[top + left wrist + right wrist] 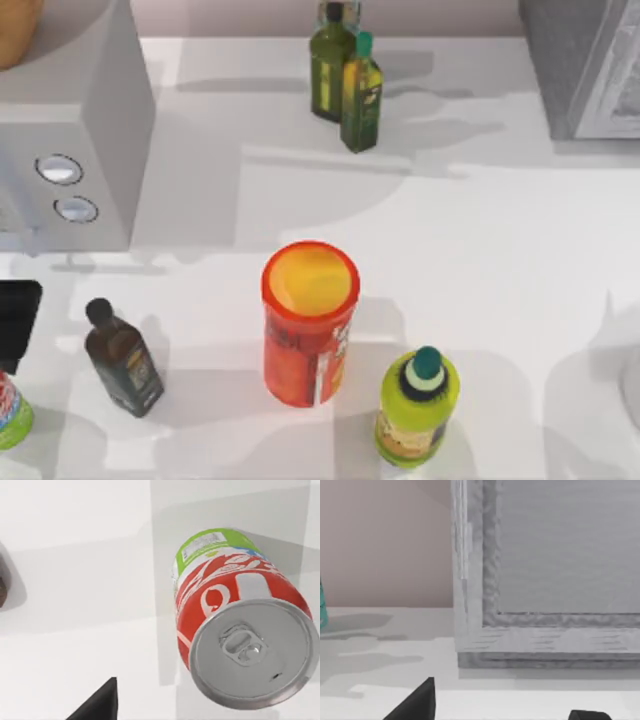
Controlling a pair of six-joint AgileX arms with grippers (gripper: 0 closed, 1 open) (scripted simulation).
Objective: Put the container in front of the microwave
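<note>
Container (10, 412) stands before microwave (95, 150), table's left.

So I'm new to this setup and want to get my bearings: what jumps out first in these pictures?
The tall orange-red canister stands near the table's middle, with a yellow-green bottle close by on its right. The light-grey microwave with two silver knobs fills the top-left corner. The small red, white and green container stands upright at the table's bottom-left edge, right under the left wrist camera.

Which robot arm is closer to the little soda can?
Left. The left gripper hovers just above the container at the table's left front edge, not holding it. The right arm sits far across at the table's right, facing the darker grey appliance.
</note>
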